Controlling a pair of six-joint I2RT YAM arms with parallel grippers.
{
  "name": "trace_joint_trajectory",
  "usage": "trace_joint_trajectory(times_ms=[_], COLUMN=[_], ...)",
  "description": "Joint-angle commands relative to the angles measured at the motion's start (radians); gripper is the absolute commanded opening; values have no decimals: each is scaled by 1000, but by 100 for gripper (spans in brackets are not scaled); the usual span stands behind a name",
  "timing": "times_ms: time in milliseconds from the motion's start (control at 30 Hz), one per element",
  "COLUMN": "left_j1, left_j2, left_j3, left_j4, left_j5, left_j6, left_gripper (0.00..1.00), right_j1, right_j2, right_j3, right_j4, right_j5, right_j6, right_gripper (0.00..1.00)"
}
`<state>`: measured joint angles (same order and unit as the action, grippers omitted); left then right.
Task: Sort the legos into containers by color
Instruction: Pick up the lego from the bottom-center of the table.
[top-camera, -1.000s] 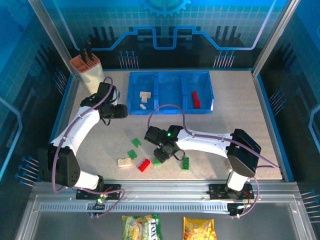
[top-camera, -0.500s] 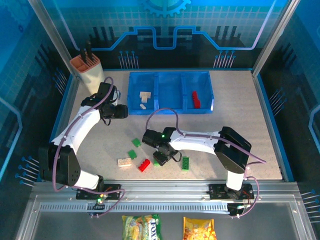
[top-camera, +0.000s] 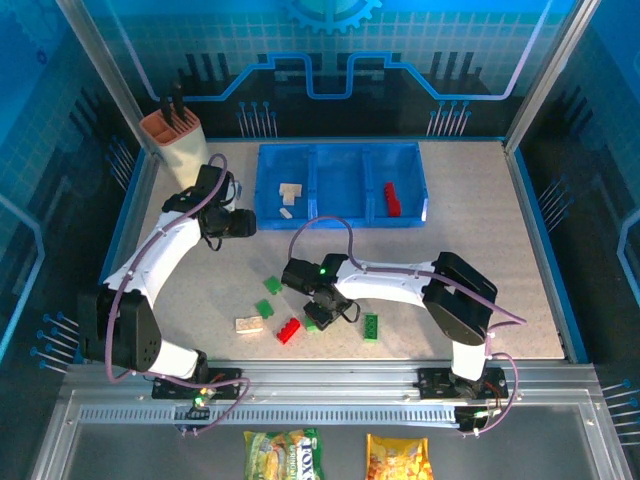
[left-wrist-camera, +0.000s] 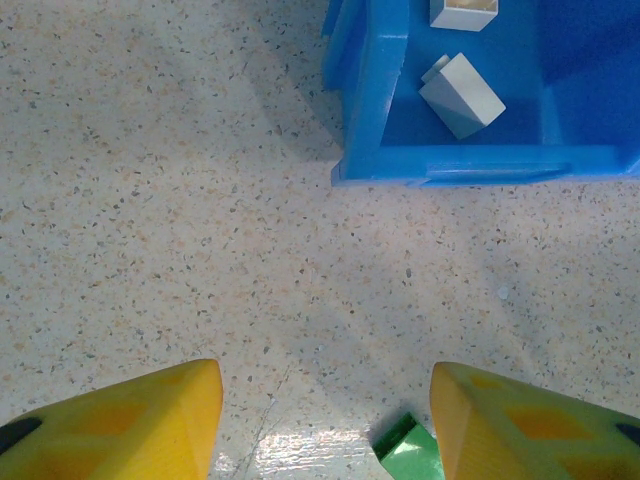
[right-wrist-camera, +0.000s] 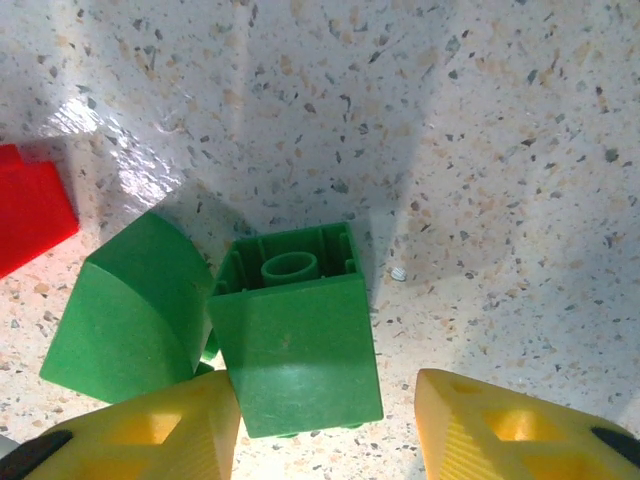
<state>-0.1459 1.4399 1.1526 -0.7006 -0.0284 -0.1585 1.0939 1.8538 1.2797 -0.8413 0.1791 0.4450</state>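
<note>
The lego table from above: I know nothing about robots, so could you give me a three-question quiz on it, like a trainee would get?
1. True or false: the red bricks inside the blue tray lie in its left bin.
2. Which colour is the square brick that the right gripper straddles? A red, B green, C cream.
3. Fill in: the left-bin bricks are all ____ in colour.

Key: 1 false, they lie in the right bin. 2 B. 3 cream.
</note>
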Motion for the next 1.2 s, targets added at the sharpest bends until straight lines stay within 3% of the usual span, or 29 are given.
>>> trace_joint_trajectory(times_ms=[0, 933, 1167], left_j1=[6, 6, 6], left_j2=[5, -2, -3], left_j3=[-7, -6, -8], left_j4=[-4, -5, -5], left_j5=[25, 27, 29], left_j6=[-18, -20, -22], left_gripper=[58, 58, 58], right_j1=[-6, -61, -67], right_j2=[22, 35, 20], right_j3=[17, 10, 25], right_j4=[-18, -18, -28], right_j5=[7, 6, 19], right_j6=[-12, -23, -17], right_gripper=[49, 40, 31])
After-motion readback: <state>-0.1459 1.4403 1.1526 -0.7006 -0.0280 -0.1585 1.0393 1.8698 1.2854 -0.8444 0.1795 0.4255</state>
